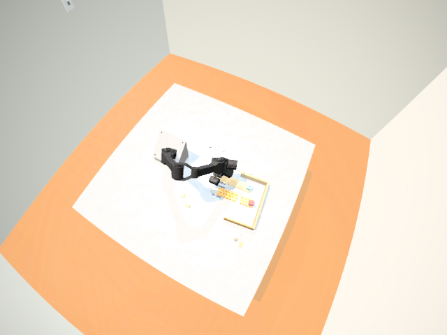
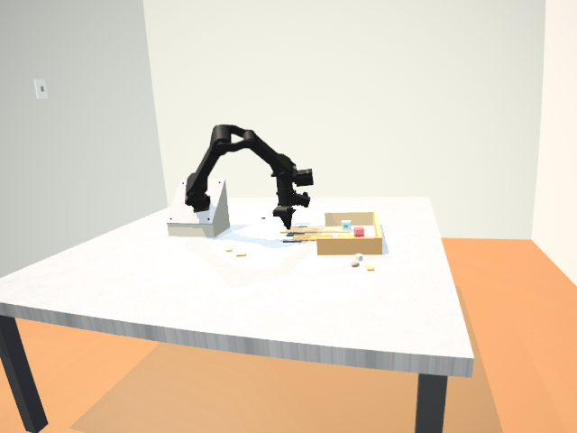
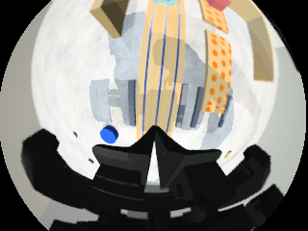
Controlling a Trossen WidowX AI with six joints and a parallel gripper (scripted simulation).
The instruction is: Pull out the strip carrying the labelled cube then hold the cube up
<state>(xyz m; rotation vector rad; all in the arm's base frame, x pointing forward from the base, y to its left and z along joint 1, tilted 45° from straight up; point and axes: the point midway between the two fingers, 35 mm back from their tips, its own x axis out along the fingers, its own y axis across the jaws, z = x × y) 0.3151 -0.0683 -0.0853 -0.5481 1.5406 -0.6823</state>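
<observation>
My gripper [image 2: 288,227] [image 3: 154,129] is shut and empty, pointing down at the near end of the blue-striped strip [image 1: 235,183] [image 2: 316,229] [image 3: 169,72]. Whether the tips touch it I cannot tell; they hide part of that end. This strip shows no gap and has a teal cube [image 1: 249,188] [image 2: 345,225] [image 3: 165,1] at its far end, with a dark mark on its side in the exterior view. Beside it, the orange-dotted strip [image 1: 226,194] [image 3: 218,72] is separated by a gap from a shorter dotted piece [image 1: 245,200] [image 3: 215,18] bearing a red cube [image 1: 251,202] [image 2: 359,231] [image 3: 218,4].
A low three-sided wooden frame [image 1: 262,206] [image 2: 349,245] [image 3: 262,53] stands around the cubes, open towards the arm. Dark bars [image 3: 132,103] [image 3: 196,107] flank the strips. A blue disc [image 3: 109,135] lies left of the fingers. Small bits [image 1: 183,195] [image 1: 240,244] are scattered about.
</observation>
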